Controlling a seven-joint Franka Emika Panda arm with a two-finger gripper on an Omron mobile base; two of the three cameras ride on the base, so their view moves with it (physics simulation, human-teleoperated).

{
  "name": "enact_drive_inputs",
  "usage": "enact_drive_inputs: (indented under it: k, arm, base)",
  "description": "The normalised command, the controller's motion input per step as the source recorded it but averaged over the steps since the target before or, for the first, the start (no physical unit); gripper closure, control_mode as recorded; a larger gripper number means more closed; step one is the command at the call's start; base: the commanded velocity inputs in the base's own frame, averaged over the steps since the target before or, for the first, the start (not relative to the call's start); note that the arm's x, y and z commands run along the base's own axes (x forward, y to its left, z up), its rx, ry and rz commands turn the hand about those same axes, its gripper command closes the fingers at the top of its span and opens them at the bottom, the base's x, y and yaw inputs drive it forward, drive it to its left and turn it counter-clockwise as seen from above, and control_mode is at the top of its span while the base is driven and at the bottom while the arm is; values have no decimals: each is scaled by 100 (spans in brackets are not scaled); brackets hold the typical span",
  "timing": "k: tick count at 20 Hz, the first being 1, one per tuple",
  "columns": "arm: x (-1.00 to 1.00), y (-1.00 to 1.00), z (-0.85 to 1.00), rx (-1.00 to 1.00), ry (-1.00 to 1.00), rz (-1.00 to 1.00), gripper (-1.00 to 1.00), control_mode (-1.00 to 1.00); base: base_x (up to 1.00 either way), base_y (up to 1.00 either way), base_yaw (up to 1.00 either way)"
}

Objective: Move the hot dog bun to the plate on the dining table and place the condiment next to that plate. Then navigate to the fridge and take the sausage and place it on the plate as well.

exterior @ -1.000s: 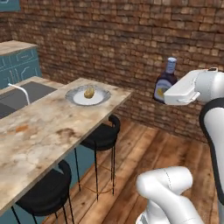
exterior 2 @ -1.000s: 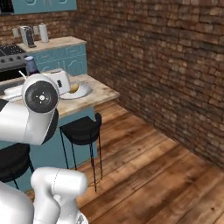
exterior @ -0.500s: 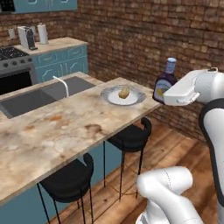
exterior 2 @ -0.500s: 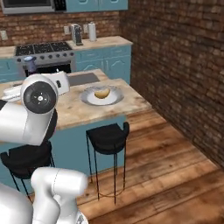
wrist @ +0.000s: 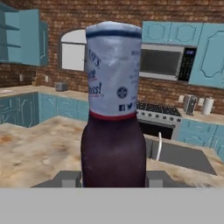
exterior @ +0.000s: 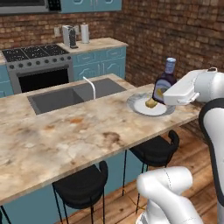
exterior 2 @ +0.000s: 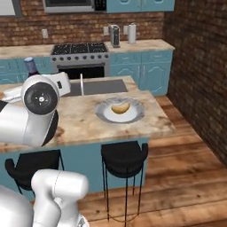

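While the base swings round toward the dining table (exterior: 65,140), whole scene shifts between pictures: brick wall gives way to stove, sink and wall cabinets, camera moving rather than things. Condiment (exterior: 164,83) carried upright through it all, gripper (wrist: 113,179) closed on the lower body of the bottle, held in the air in front of me, still short of the island's long side, above table height. Hot dog bun (exterior 2: 120,107) already lying on the plate (exterior 2: 104,116), so first step looks done; bottle not yet set down, fridge and sausage steps yet to come. Next call probably a lowering onto bare stone just beside the plate's rim.

Bottle: glossy dark purple-brown, rounded shoulders narrowing to a pale grey-blue neck with printed label, likely smooth and apt to tip if released tilted. Plate: wide, shallow, grey rim, white centre. Bun: small, oblong, golden-tan, matte. Tabletop: beige-brown marbled stone, flat and hard.
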Motion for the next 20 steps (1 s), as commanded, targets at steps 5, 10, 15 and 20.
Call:
enact_drive_inputs:
  k: [5,10,15,20]
  arm:
    - [0,0,0,0,0,0,100,100]
    - [0,0,0,0,0,0,100,100]
    - [0,0,0,0,0,0,100,100]
    - [0,0,0,0,0,0,100,100]
  base:
    - [39,-51,25]
    - [42,-42,14]
    - [58,-7,7]
    - [61,14,2]
